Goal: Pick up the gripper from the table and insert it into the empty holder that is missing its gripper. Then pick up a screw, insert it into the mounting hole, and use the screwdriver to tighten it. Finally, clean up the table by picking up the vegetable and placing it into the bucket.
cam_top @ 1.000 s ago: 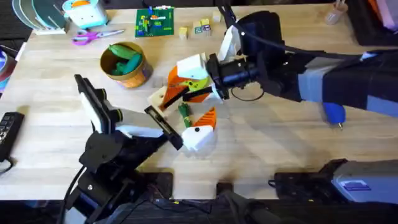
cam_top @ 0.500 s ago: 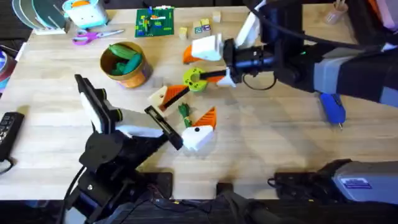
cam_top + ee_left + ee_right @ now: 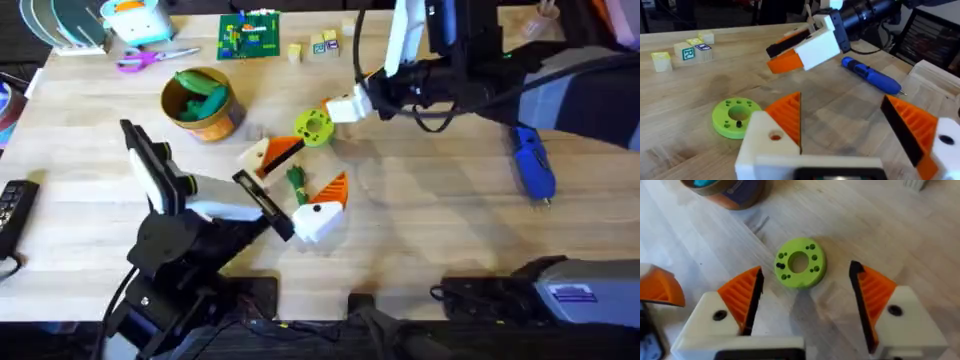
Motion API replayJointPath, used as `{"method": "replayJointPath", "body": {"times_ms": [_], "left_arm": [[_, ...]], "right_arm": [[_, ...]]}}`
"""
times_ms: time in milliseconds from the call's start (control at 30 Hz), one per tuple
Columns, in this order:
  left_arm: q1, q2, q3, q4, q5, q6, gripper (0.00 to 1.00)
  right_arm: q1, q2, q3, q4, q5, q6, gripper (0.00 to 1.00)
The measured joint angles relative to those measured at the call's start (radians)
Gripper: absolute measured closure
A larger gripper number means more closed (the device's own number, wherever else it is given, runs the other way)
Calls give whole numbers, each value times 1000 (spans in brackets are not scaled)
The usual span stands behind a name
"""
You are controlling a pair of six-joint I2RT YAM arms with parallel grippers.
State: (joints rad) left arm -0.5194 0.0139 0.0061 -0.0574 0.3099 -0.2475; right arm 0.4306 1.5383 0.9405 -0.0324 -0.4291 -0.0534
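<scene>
My right gripper (image 3: pixel 805 310) hangs with its fingers wide apart, holding nothing. The green disc (image 3: pixel 800 263) sits at twelve o'clock. I should go slowly to the gripper (image 3: pixel 268 152) and grab it by its middle.

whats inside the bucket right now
The bucket near the table's far left holds bright green pod-shaped toys piled above the rim. Anything beneath them is covered, so the bottom cannot be seen. The slim dark green vegetable lies on the table.

Left end effector (image 3: pixel 318 205): low at centre, near side, fingers spread. Right end effector (image 3: pixel 340 108): raised at far centre-right, arm reaching leftward, fingers (image 3: pixel 742 297) spread, empty.
</scene>
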Motion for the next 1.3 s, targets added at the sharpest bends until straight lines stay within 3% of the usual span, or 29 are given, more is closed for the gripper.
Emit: {"method": "replayJointPath", "body": {"times_ms": [200, 667, 1300], "left_arm": [[0, 0, 0, 0, 0, 0, 9], [0, 0, 0, 0, 0, 0, 9], [0, 0, 0, 0, 0, 0, 9]], "right_arm": [[14, 15, 1, 60, 48, -169, 8], [93, 115, 1, 87, 65, -268, 13], [101, 242, 5, 230, -74, -329, 133]]}}
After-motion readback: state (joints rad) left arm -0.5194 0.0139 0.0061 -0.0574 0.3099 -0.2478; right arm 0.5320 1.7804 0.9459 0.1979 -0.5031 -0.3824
